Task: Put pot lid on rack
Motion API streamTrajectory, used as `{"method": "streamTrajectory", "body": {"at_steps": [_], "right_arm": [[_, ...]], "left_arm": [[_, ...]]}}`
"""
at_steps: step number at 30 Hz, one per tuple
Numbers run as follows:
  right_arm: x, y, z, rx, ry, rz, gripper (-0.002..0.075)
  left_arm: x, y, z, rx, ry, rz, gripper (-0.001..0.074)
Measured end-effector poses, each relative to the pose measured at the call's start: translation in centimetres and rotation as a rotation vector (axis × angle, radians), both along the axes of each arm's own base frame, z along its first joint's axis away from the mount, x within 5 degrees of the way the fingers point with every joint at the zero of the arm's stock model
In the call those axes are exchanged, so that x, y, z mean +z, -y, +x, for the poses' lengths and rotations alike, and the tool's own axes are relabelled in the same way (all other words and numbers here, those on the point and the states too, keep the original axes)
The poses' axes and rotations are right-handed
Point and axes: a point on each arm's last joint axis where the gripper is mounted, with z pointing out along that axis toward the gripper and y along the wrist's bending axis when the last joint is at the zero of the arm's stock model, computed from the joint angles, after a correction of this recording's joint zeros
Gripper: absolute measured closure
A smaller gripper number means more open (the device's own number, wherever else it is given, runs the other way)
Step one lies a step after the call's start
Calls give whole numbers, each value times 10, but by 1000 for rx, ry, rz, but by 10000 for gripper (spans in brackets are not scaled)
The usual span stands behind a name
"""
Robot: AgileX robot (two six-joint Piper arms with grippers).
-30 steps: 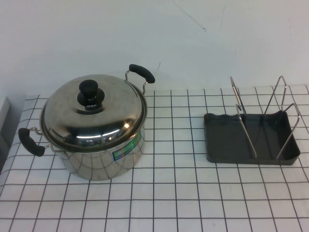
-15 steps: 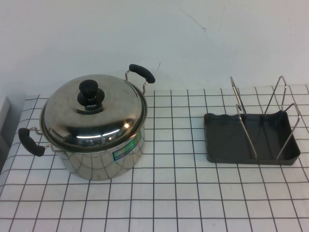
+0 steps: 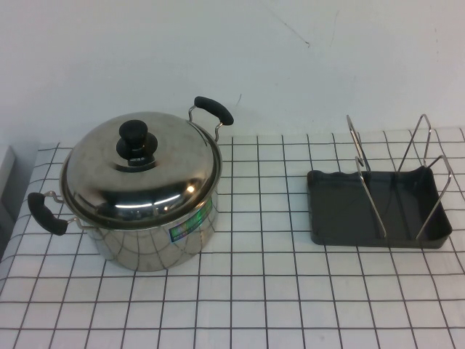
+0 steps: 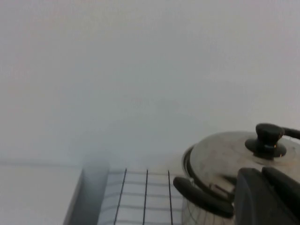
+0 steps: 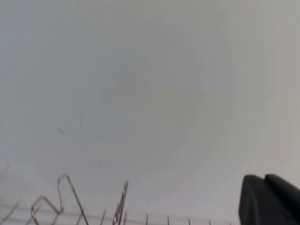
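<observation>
Two containers are sitting well apart on the checked tablecloth (image 3: pixel 261 291). On the robot's left side, the steel pot (image 3: pixel 156 236) is standing upright with the pot lid (image 3: pixel 142 171) resting level on its rim, closing it, so its contents cannot be seen. The lid's black knob (image 3: pixel 135 134) is pointing straight up at the centre, and two black side handles (image 3: pixel 213 110) are sticking out from the pot, one toward the wall and one toward the table's left edge. On the right side, the rack (image 3: pixel 378 211) is lying flat, its dark grey tray holding nothing but its own silver wire loops (image 3: pixel 363 174), which are standing tall above it.

Neither arm is showing in the high view. In the left wrist view, the left gripper (image 4: pixel 267 197) is appearing as a dark shape in one corner, near the pot but not touching it; its fingers are closed. In the right wrist view, the right gripper (image 5: pixel 269 199) is likewise a dark corner shape with only the loop tops visible, and it is closed.
</observation>
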Motion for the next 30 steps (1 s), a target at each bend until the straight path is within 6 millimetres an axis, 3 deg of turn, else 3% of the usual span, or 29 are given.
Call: {"method": "streamTrajectory", "body": {"at_steps": [6,11,17,26,30], "right_arm": [[-23,2,14,-26,-311,-42,729],[-23,2,21,-23,-341,-44,729],[-22,2,22,-30,-332,-67,729],[-25,3,21,-42,-366,-94,729],[-26,4,21,-45,-368,-100,729]], "left_arm": [[2,4,15,-35,-278,-121,738],[17,15,36,-146,-412,-196,738],[40,21,72,-213,-318,-306,738],[69,20,135,-231,-230,-123,738],[72,22,166,-256,-233,17,716]]}}
